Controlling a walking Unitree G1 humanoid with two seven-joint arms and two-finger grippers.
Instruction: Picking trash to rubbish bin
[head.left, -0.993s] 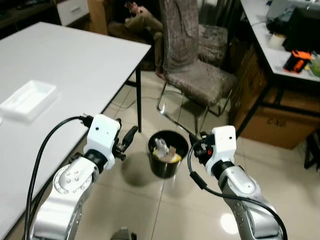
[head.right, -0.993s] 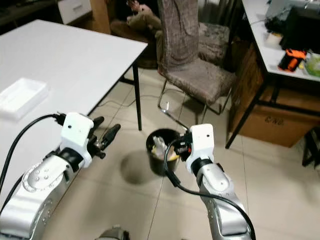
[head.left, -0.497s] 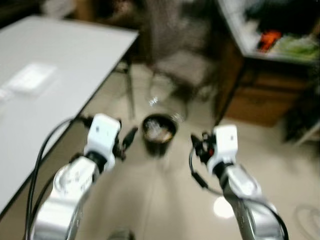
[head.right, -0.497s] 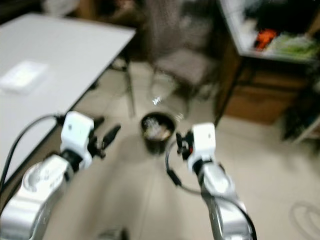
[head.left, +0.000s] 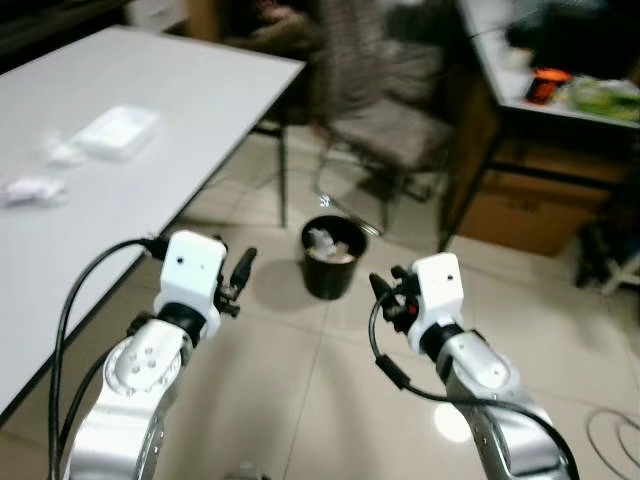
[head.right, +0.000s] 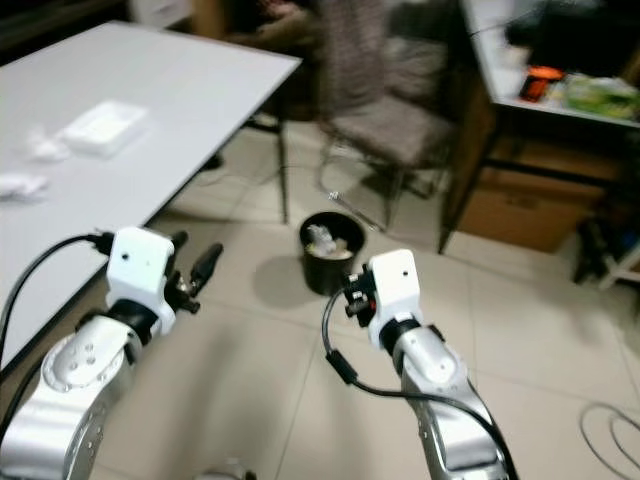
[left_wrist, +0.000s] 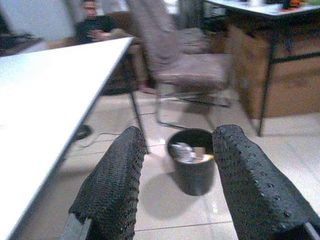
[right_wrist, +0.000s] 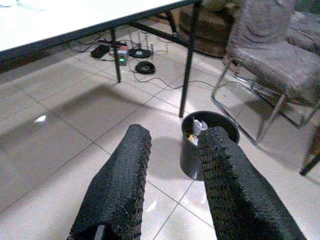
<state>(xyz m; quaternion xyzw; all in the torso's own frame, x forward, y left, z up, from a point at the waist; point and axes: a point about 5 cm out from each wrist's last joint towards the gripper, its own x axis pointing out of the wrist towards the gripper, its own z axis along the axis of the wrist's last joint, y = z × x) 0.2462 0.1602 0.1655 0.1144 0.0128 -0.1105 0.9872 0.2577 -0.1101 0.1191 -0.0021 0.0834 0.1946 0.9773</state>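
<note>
A black rubbish bin (head.left: 333, 260) with scraps inside stands on the tiled floor near the table's corner leg. On the white table (head.left: 190, 90) at my left lie two crumpled white paper wads (head.left: 30, 189) (head.left: 61, 152) and a flat white tray (head.left: 118, 130). My left gripper (head.left: 240, 272) is held up short of the bin, open and empty; its wrist view shows the bin (left_wrist: 194, 161) between the fingers (left_wrist: 112, 185). My right gripper (head.left: 386, 291) hovers on the bin's right, open and empty, with the bin (right_wrist: 208, 144) ahead of it.
A padded chair (head.left: 392, 115) stands behind the bin. A desk (head.left: 560, 95) with clutter and a cardboard box (head.left: 522, 215) under it are at the right. A person (left_wrist: 93, 22) sits at the back. Cables (right_wrist: 134, 53) lie under the table.
The camera has pulled back and turned left: the bin looks smaller and farther, and more of the table with the paper wads shows. Both arms keep their pose.
</note>
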